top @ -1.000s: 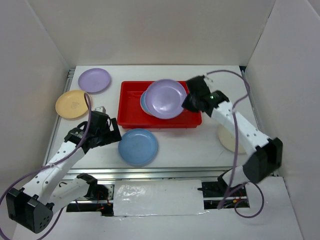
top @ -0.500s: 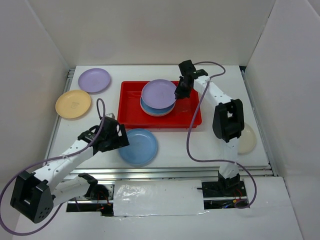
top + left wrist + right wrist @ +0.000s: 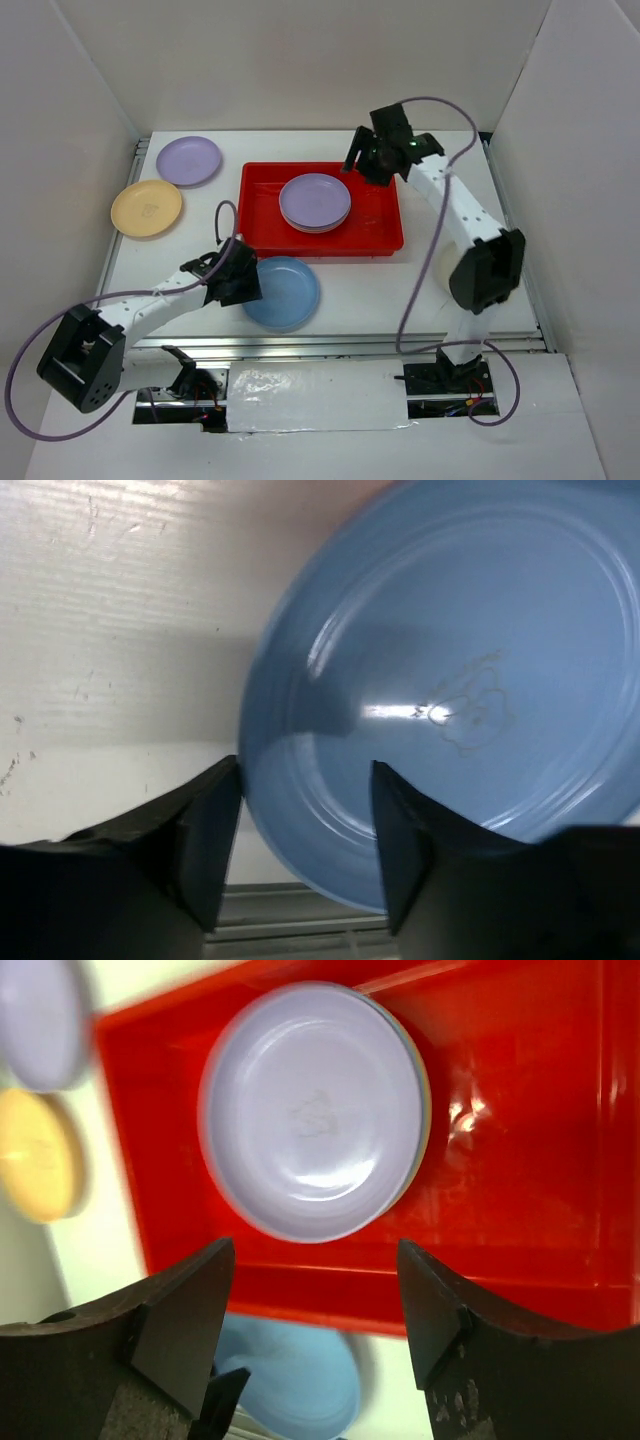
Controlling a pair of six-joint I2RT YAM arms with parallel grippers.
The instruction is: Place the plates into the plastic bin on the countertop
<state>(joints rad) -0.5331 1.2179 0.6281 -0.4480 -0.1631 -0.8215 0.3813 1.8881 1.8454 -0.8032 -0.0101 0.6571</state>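
Two-plus plates (image 3: 315,200) sat in the bin (image 3: 385,236), four outside on the tabletop (image 3: 360,290); left end effector (image 3: 305,780) straddled the blue plate (image 3: 292,292), open; right end effector (image 3: 315,1260) wide, empty

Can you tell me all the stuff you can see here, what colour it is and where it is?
red bin: one, bright red, middle of the countertop.
stack of plates: lilac on top, inside the bin; how many lie underneath cannot be told.
lilac plate: one, far left corner.
yellow plate: one, orange-yellow, left side, nearer than the lilac plate.
blue plate: one, light blue, in front of the bin.
cream plate: one, pale, mostly hidden under the right arm.
countertop: one, white.
left claw: black, open, at the blue plate's rim.
right claw: black, open, empty, above the bin.
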